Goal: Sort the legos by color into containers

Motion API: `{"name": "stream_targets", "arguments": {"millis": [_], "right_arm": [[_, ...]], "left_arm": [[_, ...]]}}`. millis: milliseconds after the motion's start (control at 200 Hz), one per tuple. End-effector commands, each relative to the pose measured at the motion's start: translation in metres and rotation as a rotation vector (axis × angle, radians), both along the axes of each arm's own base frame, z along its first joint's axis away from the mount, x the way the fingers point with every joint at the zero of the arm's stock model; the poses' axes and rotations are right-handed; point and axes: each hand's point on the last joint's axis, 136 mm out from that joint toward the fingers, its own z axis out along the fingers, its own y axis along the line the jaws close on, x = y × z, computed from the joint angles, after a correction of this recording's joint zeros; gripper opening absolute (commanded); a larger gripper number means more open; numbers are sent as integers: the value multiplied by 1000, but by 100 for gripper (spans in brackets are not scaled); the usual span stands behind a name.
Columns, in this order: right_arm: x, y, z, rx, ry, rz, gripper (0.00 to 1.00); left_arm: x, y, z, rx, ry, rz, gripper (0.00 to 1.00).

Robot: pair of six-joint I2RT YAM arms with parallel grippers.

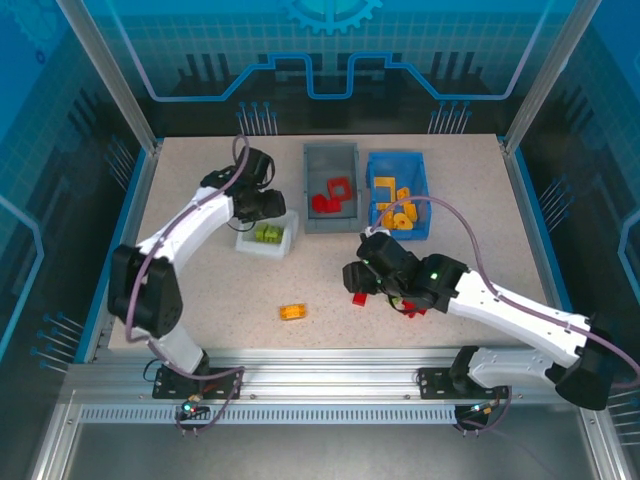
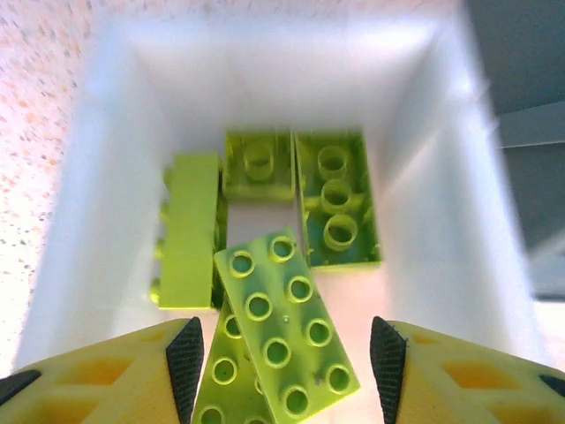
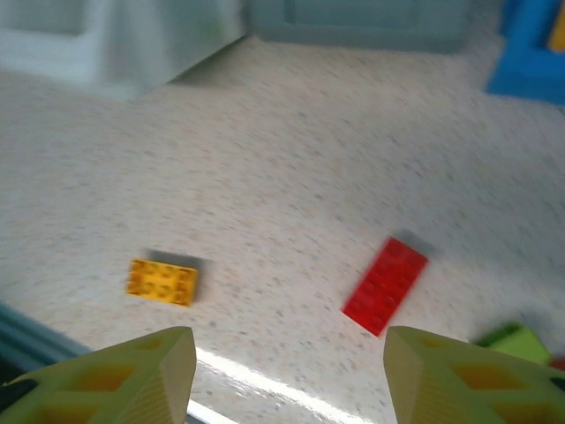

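Lime green bricks [image 2: 335,208] are seen lying in the white bin [image 2: 106,177], two of them with studs up, two with hollow undersides up and one turned on its side against the left wall. A flat eight-stud green brick [image 2: 282,327] is shown tilted over another, between the fingers of the left pincer [image 2: 287,353]. The pincer is spread open, with a narrow gap left at each pad. From above, the left pincer [image 1: 258,207] is placed over the far end of the white bin [image 1: 285,243], a placing not given by the wrist view.

Just beside it, the grey bin [image 1: 312,190] is seen with red pieces [image 1: 335,195], and the blue bin [image 1: 375,190] with orange-yellow pieces [image 1: 398,205].

On the tabletop [image 1: 200,290], an orange-yellow brick [image 1: 291,312] and a red brick [image 1: 359,298] are left loose. Both are met again in the right wrist view, orange-yellow [image 3: 161,281] and red [image 3: 385,284], well apart. A green brick [image 3: 516,343] is added at the right edge. The right pincer [image 3: 287,371] is held open above them, nothing between its fingers; from above the right pincer [image 1: 362,278] is found near the red brick.
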Motion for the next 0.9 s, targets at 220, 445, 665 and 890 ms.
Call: {"name": "stream_targets", "arguments": {"millis": [220, 445, 665, 890], "right_arm": [[-7, -8, -40, -94, 117, -139, 58], [-9, -1, -38, -76, 110, -91, 57], [-14, -6, -44, -57, 104, -77, 57], [-14, -5, -42, -56, 101, -74, 56]], "left_arm": [[-25, 0, -18, -28, 55, -5, 38], [-44, 12, -13, 37, 68, -32, 33], [-81, 2, -47, 4, 191, -107, 26], [-59, -22, -73, -75, 190, -87, 22]]}}
